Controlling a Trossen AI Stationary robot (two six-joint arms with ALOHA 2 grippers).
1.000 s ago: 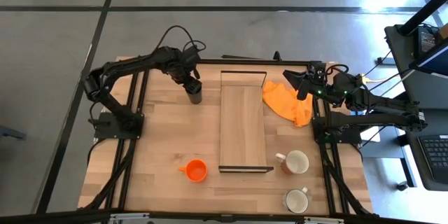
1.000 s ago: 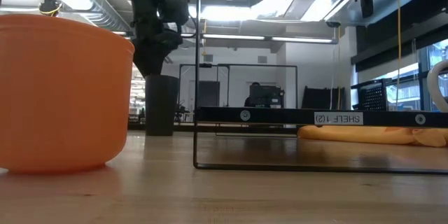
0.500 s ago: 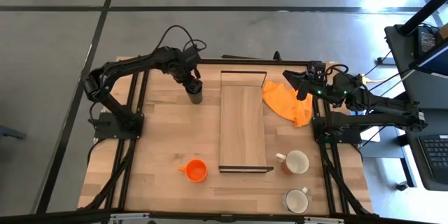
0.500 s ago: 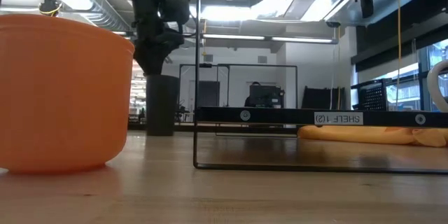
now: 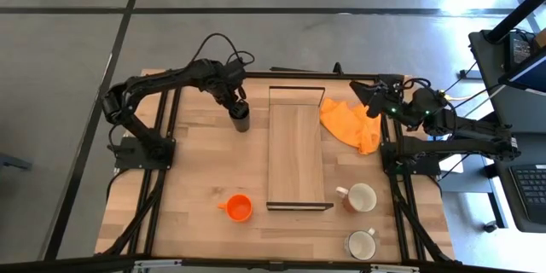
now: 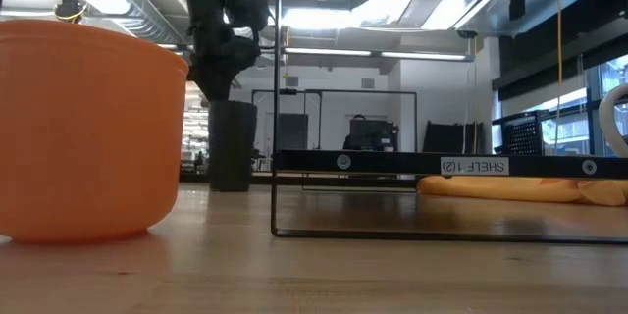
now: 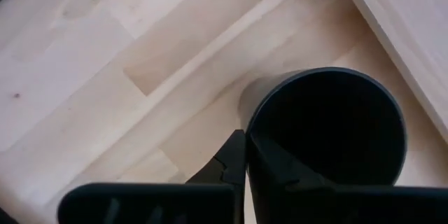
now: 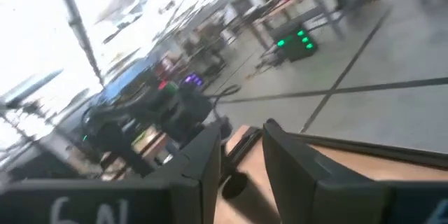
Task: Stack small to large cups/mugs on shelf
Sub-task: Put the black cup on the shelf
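Note:
The black tumbler (image 5: 241,119) stands upright on the table's far left part, left of the shelf (image 5: 296,158), which lies flat in mid-table. My left gripper (image 5: 236,105) points down and is shut on the tumbler (image 6: 233,147). The orange cup (image 5: 238,208) sits near the front, left of the shelf. Two white mugs (image 5: 360,197) (image 5: 361,244) stand at the front right. My right gripper (image 5: 363,92) hovers level and open above the far right, holding nothing. My left gripper pinches the tumbler's rim (image 7: 246,140) on one side, with one finger (image 7: 231,161) outside the wall and the other inside the hollow. The fingers come from above, pointing down. The tumbler stays upright, its base at table level in the low view.
An orange cloth (image 5: 350,124) lies crumpled right of the shelf's far end, below my right gripper. Bare wood lies between the tumbler and the orange cup. The shelf's black frame (image 6: 412,164) stands up above the board at its ends.
My left gripper has shut on the tumbler's rim; in the low view its fingers stood wider a second ago. The arm has barely shifted, and the tumbler stays upright on the table.

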